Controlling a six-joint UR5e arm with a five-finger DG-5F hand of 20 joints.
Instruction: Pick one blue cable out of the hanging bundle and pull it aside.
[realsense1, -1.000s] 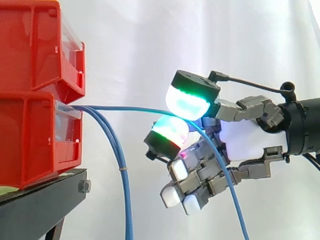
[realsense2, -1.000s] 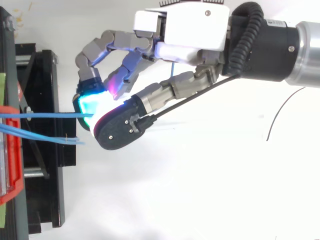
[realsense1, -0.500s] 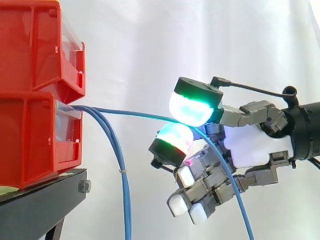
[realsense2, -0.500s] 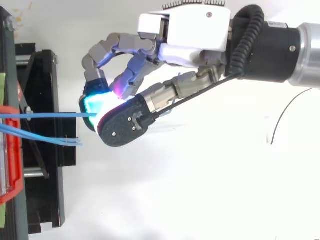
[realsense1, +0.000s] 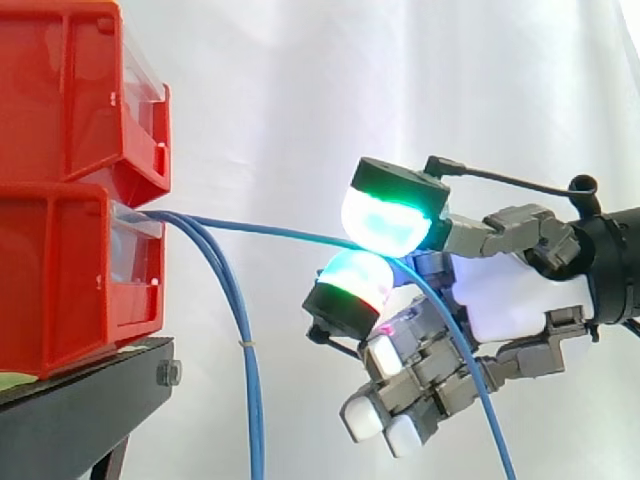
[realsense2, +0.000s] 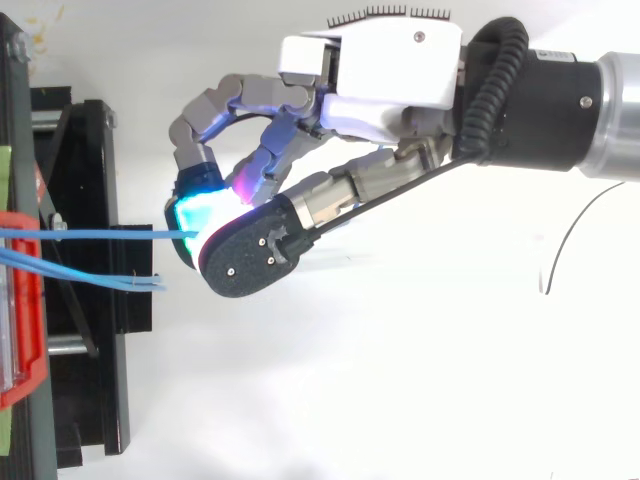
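Note:
Several thin blue cables come out of the lower red bin (realsense1: 70, 280). Most of them, the hanging bundle (realsense1: 246, 380), drop straight down beside the black stand (realsense1: 90, 400). One blue cable (realsense1: 260, 229) runs out to the right, away from the bundle, passes between two green-glowing fingertips (realsense1: 385, 218) and then falls past the palm. My hand (realsense1: 500, 290) is to the right of the bins, its fingers curled and pinching that cable. In the top view the same cable (realsense2: 100, 233) runs from the bin's edge into my hand (realsense2: 370, 80).
A second red bin (realsense1: 70, 90) is stacked on the lower one at the left. The black stand (realsense2: 90, 300) holds them up, with a white curtain (realsense1: 300, 80) behind. White floor (realsense2: 400, 380) lies under my hand in the top view.
My hand has drifted slightly right and down with the cable still pinched, drawing it a little further from the bundle.

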